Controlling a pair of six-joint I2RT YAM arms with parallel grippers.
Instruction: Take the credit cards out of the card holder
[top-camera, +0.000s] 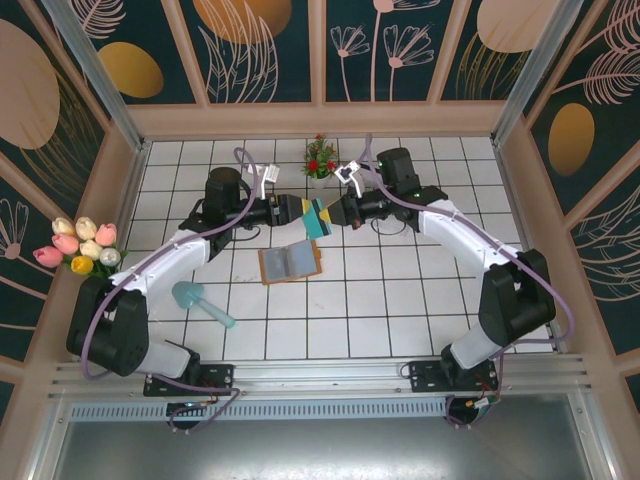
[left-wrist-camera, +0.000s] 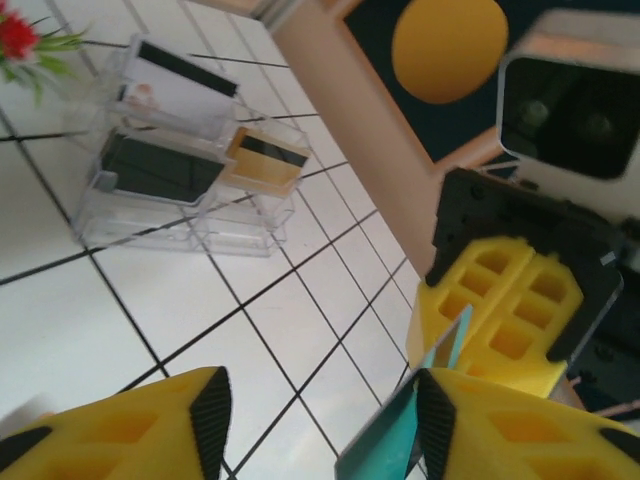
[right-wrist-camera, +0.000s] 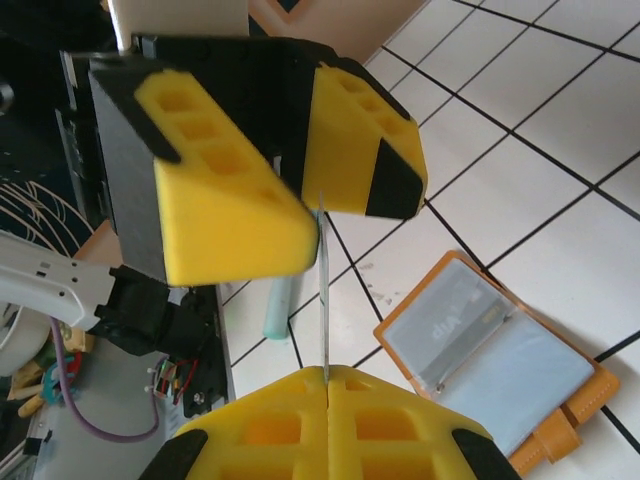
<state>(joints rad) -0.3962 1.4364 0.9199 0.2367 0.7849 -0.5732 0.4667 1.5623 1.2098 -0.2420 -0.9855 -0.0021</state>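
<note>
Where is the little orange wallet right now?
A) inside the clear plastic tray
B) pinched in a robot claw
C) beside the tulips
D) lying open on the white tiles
D: the card holder lies spread open on the white tiles with its clear pockets facing up. The right wrist view shows this too.

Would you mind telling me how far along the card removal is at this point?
Done: one teal credit card is out of the open card holder lying on the table. In hand: the right claw pinches it in mid-air, the left claw open around it. Left: setting it down; whether the pockets hold more cards, I cannot tell.
</note>
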